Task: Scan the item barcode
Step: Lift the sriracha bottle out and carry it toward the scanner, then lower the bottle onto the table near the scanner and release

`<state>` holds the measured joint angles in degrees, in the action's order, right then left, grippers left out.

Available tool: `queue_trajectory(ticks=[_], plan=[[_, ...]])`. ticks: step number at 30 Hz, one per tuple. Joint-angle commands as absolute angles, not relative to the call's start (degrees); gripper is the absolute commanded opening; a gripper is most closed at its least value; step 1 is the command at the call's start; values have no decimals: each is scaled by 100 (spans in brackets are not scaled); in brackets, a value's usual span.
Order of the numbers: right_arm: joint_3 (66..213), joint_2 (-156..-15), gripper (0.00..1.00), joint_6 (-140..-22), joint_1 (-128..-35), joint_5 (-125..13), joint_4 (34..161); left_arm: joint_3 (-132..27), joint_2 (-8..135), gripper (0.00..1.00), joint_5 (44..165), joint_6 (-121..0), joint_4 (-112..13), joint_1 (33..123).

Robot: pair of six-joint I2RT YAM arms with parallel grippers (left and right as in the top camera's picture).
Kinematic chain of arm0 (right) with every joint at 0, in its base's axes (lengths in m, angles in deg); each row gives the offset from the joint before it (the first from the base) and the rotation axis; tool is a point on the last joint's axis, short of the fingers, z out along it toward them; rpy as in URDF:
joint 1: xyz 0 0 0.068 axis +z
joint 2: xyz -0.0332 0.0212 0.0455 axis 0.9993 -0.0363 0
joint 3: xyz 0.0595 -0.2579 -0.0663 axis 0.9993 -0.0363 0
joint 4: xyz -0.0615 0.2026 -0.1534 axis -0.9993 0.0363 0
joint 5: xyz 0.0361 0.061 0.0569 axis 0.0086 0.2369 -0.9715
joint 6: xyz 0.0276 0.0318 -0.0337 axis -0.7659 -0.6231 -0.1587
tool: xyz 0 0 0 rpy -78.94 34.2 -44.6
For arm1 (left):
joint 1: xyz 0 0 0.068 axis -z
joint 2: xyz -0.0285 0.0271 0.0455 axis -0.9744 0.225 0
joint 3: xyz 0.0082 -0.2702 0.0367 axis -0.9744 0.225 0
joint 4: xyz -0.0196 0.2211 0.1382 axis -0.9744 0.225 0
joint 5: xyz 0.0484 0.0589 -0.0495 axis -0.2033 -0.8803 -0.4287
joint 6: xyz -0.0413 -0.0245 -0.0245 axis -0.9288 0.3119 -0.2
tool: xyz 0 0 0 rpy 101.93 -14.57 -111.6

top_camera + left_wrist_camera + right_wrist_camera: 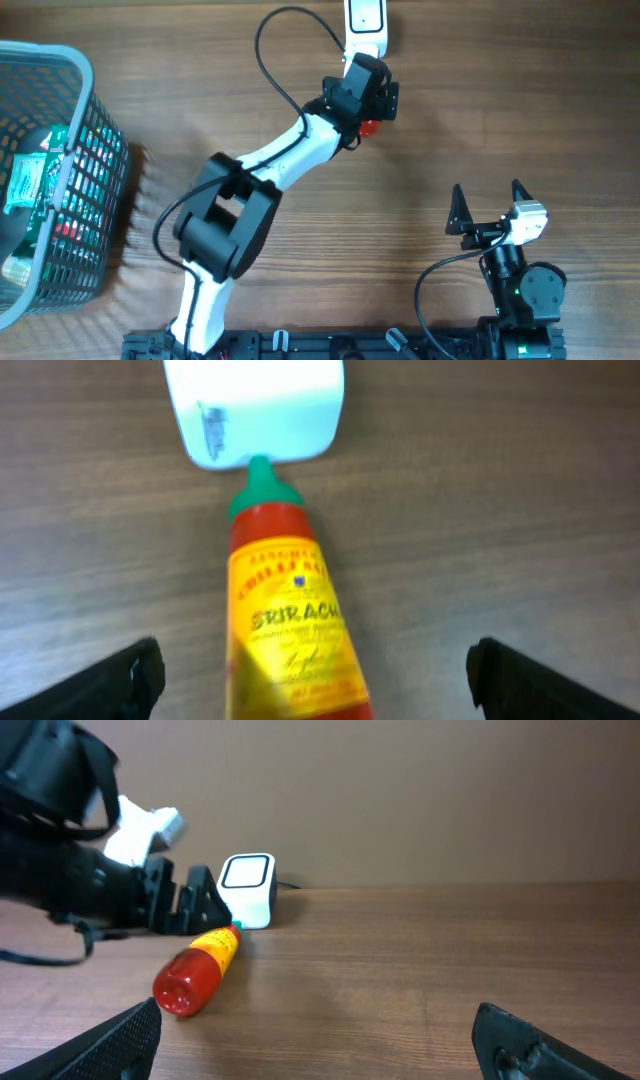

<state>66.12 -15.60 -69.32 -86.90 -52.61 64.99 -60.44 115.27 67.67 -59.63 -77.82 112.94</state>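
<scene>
We see the red sriracha bottle (290,620) flat on the wooden surface (500,510), green tip seemingly touching the white scanner (262,410); left jaws wide astride it (right jaws wide too).

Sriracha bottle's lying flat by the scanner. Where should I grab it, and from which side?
Grip the sriracha bottle across its labelled body, coming straight down from above. It lies on its side, green cap toward the scanner, so the even middle offers parallel sides; the tapered cap would likely slip.
</scene>
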Motion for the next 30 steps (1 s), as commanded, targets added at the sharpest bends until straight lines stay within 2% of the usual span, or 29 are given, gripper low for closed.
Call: queue_trajectory(ticks=[1, 4, 5, 7, 13, 19, 25, 30], plan=[[6608, -1556, 100, -6873, -8704, -5200, 6486, -6061, 11984, 100, 6800, -5782, -8091, 11250], [6608, -1556, 100, -6875, -8704, -5200, 6484, -6061, 12215, 100, 6800, -5797, -8001, 11235], [6608, -1556, 100, -6873, -8704, -5200, 6486, -6061, 12246, 93, 6800, -5795, -7922, 11235], [6608, -1556, 100, -6873, -8704, -5198, 6486, -6061, 12255, 71, 6802, -5795, -7774, 11241], [6608, -1556, 100, -6873, -8704, -5198, 6486, -6061, 11859, 54, 6835, -5793, -7238, 11276], [6608, -1556, 100, -6871, -8704, -5200, 6486, -6061, 11171, 50, 6924, -5808, -5597, 11563], [6608, -1556, 100, -6871, -8704, -5198, 6486, -6061, 11079, 51, 7840, -5819, -3780, 12142], [6608, -1556, 100, -6873, -8704, -5200, 6486, -6061, 11083, 57, 7888, -5836, -3413, 12706]])
